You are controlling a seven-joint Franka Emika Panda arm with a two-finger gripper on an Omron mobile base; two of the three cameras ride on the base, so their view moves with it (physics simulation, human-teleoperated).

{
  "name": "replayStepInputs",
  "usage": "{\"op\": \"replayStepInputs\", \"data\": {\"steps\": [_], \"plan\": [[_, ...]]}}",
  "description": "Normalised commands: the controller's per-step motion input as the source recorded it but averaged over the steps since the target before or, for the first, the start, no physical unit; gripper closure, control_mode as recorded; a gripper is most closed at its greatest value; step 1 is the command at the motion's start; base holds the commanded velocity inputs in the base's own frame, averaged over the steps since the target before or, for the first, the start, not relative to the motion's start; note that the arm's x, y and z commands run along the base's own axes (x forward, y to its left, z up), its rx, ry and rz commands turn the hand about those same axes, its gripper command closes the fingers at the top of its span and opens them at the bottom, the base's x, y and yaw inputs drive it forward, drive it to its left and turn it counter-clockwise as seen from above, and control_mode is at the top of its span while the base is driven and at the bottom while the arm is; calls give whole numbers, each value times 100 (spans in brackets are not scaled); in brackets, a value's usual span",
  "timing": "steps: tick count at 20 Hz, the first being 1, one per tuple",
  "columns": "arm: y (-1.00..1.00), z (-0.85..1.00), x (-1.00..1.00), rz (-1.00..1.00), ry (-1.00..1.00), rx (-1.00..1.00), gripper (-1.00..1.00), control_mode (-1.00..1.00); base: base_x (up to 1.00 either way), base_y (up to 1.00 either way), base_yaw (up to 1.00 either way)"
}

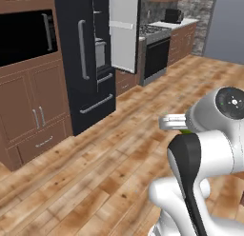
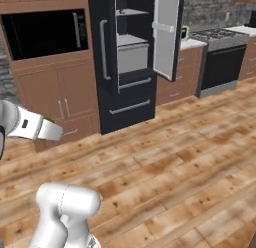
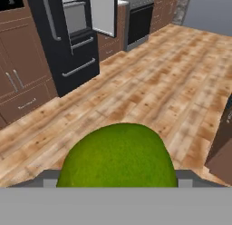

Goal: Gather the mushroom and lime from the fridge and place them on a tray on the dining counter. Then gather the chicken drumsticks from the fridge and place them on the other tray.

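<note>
The lime sits clamped in the gripper, jaws spread wide around its fat middle, carried out over the wood floor well away from the open fridge. I'd guess it's light, firm and a bit slick with that rounded skin, so gripping across the widest part like this looks right to me. It's close to round, so I can't really tell which way its long axis points from here.
</note>
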Motion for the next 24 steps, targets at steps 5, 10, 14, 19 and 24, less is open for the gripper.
{"op": "replayStepInputs", "data": {"steps": [5, 10, 14, 19, 24], "plan": [[0, 0, 0, 0, 0, 0, 100, 100, -100, -54, -34], [0, 0, 0, 0, 0, 0, 100, 100, -98, -66, -32], [0, 0, 0, 0, 0, 0, 100, 100, -85, -98, -25], [0, 0, 0, 0, 0, 0, 100, 100, -76, -100, -21], [0, 0, 0, 0, 0, 0, 100, 100, -67, -100, -20]]}}
